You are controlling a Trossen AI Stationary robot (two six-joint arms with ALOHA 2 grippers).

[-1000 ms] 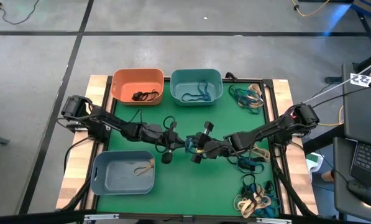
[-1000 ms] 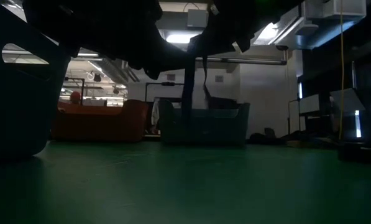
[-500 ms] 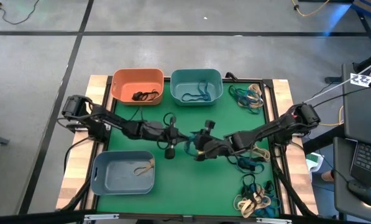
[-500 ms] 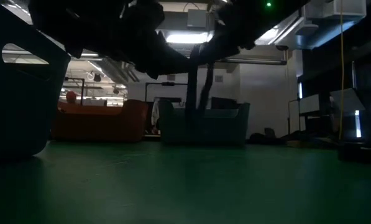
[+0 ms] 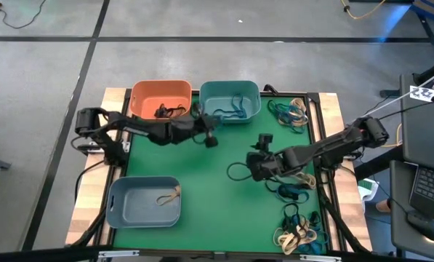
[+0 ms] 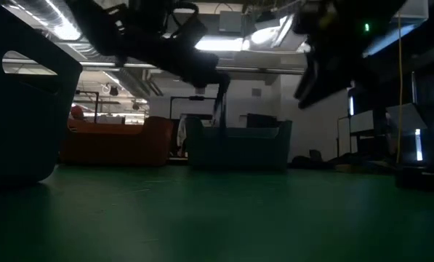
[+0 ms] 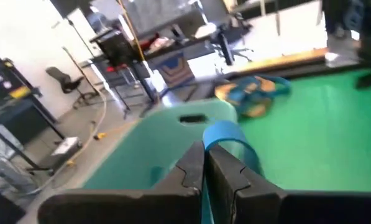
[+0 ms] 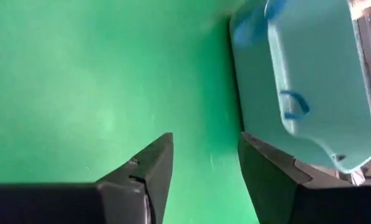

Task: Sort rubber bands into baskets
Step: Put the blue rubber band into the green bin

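My left gripper [image 5: 210, 137] is shut on a blue rubber band [image 7: 226, 134] just short of the teal basket's [image 5: 230, 100] near left corner. My right gripper [image 5: 256, 164] stands open over the green mat at centre right, with nothing between its fingers [image 8: 149, 167]. A thin dark loop [image 5: 235, 172] of its own cable hangs beside it. The teal basket holds blue bands [image 5: 231, 109], the orange basket [image 5: 161, 100] black ones, and the grey-blue basket [image 5: 144, 201] a tan one. My left gripper pinches the blue rubber band between its two shut fingers [image 7: 205, 167]. A short loop of the band [image 7: 225, 132] stands out past the fingertips. The fingers come in nearly level from the table's left. The band is lifted clear of the mat, before the teal basket [image 7: 173, 140].
Heaps of mixed rubber bands [image 5: 292, 190] lie at the far right [image 5: 291, 113], the near right corner [image 5: 298, 230] and under the right arm. The mat's middle [image 5: 202, 182] is bare. A black frame [image 5: 331, 109] edges the mat.
My right gripper has opened and drawn back toward the table's right edge. My left gripper, still shut, has swung toward the far edge up to the teal basket, rising a little and turning, and has carried the blue band with it.
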